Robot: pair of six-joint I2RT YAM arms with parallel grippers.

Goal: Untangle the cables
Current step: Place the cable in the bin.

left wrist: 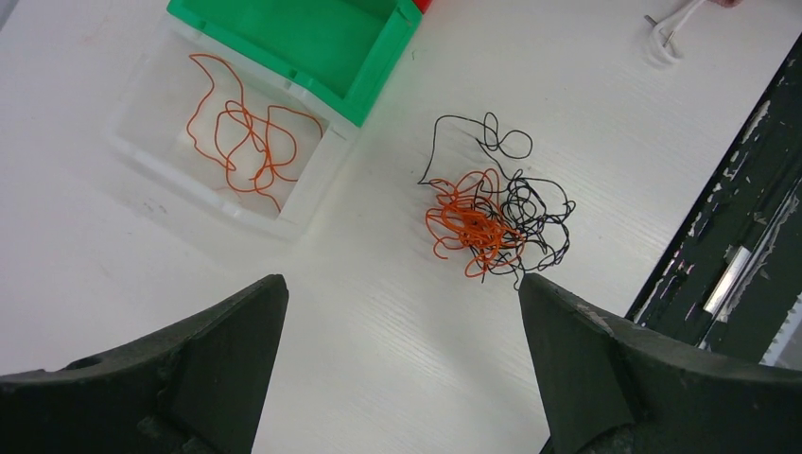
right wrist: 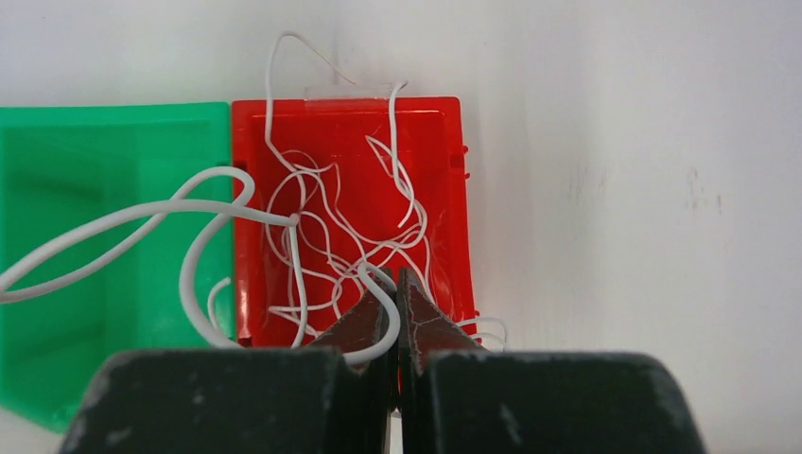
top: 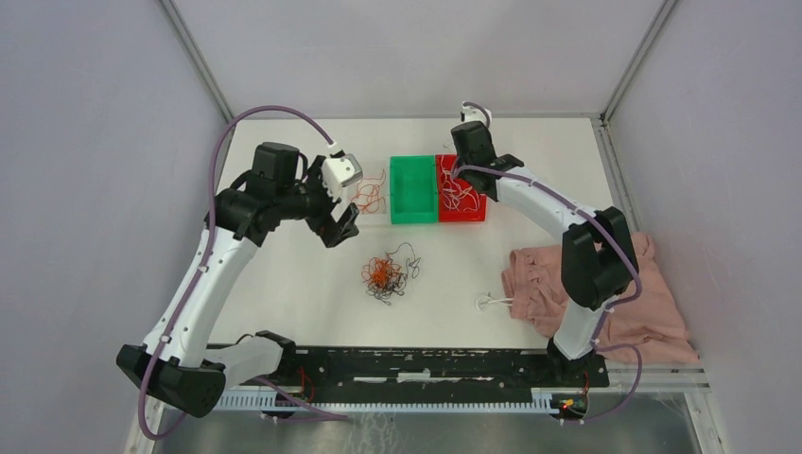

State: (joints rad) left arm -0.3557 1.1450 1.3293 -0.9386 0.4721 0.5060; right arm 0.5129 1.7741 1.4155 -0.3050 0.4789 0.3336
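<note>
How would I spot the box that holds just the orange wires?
On the white table, find the row of three boxes. The clear box sits beside the green box, away from the red box. It alone is see-through, with only orange wires inside.

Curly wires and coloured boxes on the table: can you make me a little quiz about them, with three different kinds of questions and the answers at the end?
1. True or false: the green plastic bin is full of black wires.
2. Pick one: what colour are the thin wires lying in the red plastic bin? A orange, B white, C black.
3. Fill the gap: the loose tangle of thin curly wires lying outside the bins mixes orange and ____.

Key: 1 false; 2 B; 3 black.
</note>
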